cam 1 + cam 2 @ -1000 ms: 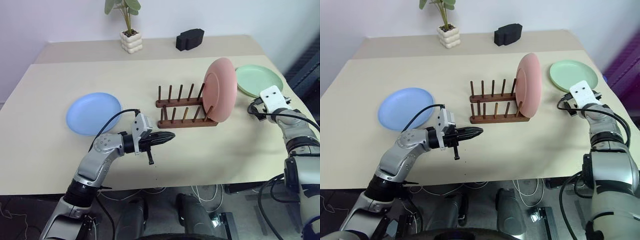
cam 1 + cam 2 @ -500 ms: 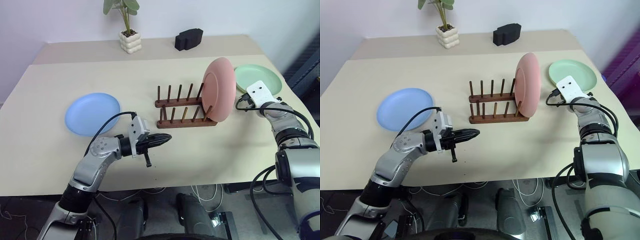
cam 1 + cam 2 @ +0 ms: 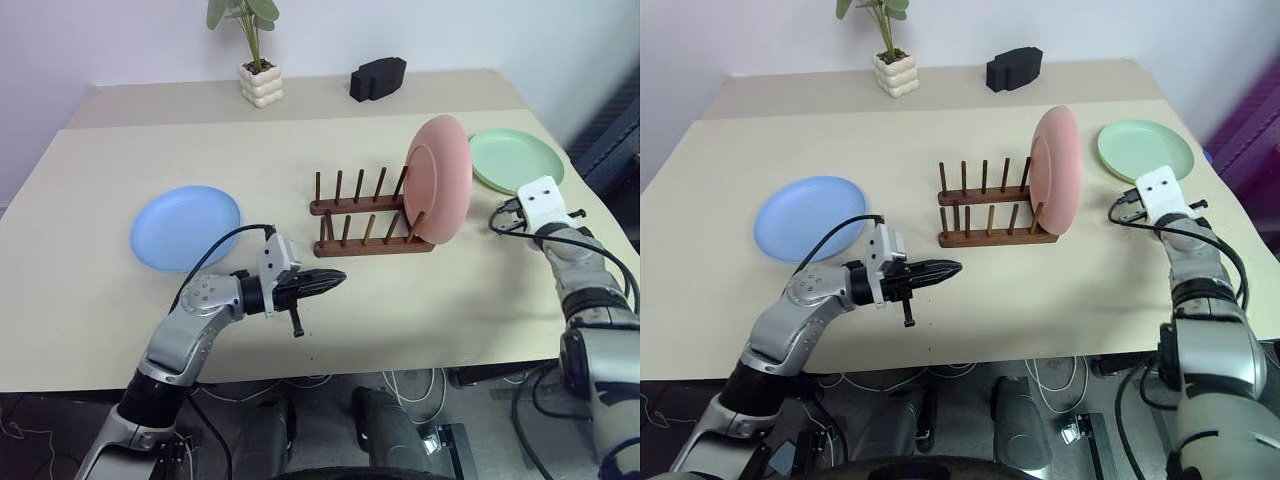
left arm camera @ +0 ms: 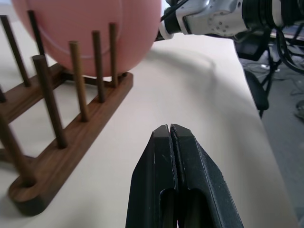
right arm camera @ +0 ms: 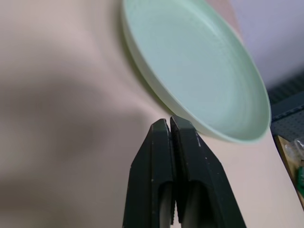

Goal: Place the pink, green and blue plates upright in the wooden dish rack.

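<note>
The wooden dish rack [image 3: 368, 222] at the table's [image 3: 90, 300] middle holds the pink plate [image 3: 441, 180] upright. Green plate [image 3: 516, 160] lies right, blue plate [image 3: 185, 226] left. Both the left gripper [image 3: 338, 279] and right gripper [image 5: 170, 127] are closed, empty.

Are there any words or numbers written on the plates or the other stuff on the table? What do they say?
No words, numbers or signs can be read anywhere.
pink plate: plain.
green plate: plain.
blue plate: plain.
wooden dish rack: bare wood, no label.
black block: no writing that can be seen.
white plant pot: no writing.
</note>
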`<state>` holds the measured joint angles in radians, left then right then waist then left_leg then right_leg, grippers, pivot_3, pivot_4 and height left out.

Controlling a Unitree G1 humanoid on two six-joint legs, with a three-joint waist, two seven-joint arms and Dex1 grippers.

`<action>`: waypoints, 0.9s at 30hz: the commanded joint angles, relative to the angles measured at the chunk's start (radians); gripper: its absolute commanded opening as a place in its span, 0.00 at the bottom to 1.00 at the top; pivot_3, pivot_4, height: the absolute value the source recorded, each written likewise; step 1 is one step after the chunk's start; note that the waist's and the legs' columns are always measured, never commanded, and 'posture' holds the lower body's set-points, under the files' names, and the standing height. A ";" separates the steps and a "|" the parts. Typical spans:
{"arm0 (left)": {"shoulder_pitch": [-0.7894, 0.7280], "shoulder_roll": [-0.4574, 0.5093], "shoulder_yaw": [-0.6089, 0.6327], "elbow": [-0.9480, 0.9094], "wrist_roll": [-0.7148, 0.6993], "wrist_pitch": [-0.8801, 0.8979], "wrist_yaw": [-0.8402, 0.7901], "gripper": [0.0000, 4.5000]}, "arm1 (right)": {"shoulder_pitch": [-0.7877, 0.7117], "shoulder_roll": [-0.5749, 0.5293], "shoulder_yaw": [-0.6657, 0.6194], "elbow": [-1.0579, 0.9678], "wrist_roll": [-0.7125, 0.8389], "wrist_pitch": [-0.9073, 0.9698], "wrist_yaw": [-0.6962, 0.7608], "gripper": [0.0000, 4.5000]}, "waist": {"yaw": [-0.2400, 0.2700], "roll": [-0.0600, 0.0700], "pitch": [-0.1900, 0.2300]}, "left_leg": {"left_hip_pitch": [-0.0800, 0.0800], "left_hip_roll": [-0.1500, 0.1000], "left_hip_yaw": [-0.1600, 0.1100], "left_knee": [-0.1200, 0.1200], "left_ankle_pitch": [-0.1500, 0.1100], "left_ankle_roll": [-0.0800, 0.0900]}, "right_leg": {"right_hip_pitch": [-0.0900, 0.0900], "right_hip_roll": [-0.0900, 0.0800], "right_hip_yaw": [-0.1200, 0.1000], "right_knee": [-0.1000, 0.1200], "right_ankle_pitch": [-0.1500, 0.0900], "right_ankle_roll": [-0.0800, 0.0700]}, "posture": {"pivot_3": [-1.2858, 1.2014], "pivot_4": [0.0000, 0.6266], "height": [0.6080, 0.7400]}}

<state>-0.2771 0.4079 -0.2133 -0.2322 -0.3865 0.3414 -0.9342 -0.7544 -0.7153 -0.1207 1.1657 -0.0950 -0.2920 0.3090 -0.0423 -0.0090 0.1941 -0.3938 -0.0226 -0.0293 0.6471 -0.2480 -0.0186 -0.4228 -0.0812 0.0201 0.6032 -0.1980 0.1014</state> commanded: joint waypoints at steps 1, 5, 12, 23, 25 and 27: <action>-0.024 -0.013 -0.004 0.007 -0.019 -0.011 -0.024 0.00 | 0.083 -0.017 -0.060 -0.183 0.087 0.005 0.061 0.01 | 0.000 0.000 0.000 | 0.000 0.000 0.000 0.000 0.000 0.000 | 0.000 0.000 0.000 0.000 0.000 0.000 | 0.52 0.24 0.97; -0.043 -0.029 -0.018 0.039 -0.010 -0.023 -0.048 0.00 | 0.207 -0.003 -0.082 -0.378 0.141 0.072 0.113 0.13 | -0.001 0.000 0.000 | 0.001 0.000 0.000 0.000 0.000 0.000 | 0.001 0.000 0.000 0.000 0.000 0.000 | 0.52 0.24 0.97; -0.047 -0.040 -0.012 0.049 -0.003 -0.027 -0.052 0.00 | 0.252 0.009 -0.109 -0.510 0.190 0.173 0.116 0.83 | 0.001 0.000 0.000 | 0.002 0.000 0.000 0.000 0.000 0.000 | 0.001 0.000 0.001 0.001 0.000 0.000 | 0.52 0.24 0.97; -0.014 -0.026 0.017 0.018 0.002 -0.026 -0.011 0.00 | 0.057 0.028 -0.057 -0.280 0.098 0.134 -0.024 0.98 | 0.000 0.000 0.000 | 0.002 0.000 0.001 0.000 0.000 0.000 | 0.002 0.000 0.001 0.001 -0.002 -0.003 | 0.52 0.24 0.97; -0.011 -0.022 0.018 0.015 0.000 -0.025 -0.007 0.00 | 0.045 0.030 -0.027 -0.274 0.057 0.097 -0.052 0.98 | 0.000 0.000 0.000 | 0.002 0.000 0.001 0.000 0.000 0.000 | 0.002 0.000 0.001 0.001 -0.002 -0.003 | 0.52 0.24 0.97; -0.010 -0.020 0.017 0.014 0.000 -0.027 -0.003 0.00 | 0.037 0.038 -0.014 -0.258 0.053 0.039 -0.033 0.98 | 0.001 0.000 0.000 | 0.002 0.000 0.001 0.000 0.000 0.000 | 0.002 0.000 0.001 0.001 -0.002 -0.003 | 0.52 0.24 0.97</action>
<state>-0.2871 0.3855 -0.2128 -0.1758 -0.3820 0.3344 -0.9413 -0.6922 -0.6799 -0.1380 0.9082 -0.0331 -0.1943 0.2744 -0.0412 -0.0091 0.1940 -0.3915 -0.0224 -0.0288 0.6476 -0.2483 -0.0182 -0.4210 -0.0810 0.0208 0.6040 -0.1996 0.0988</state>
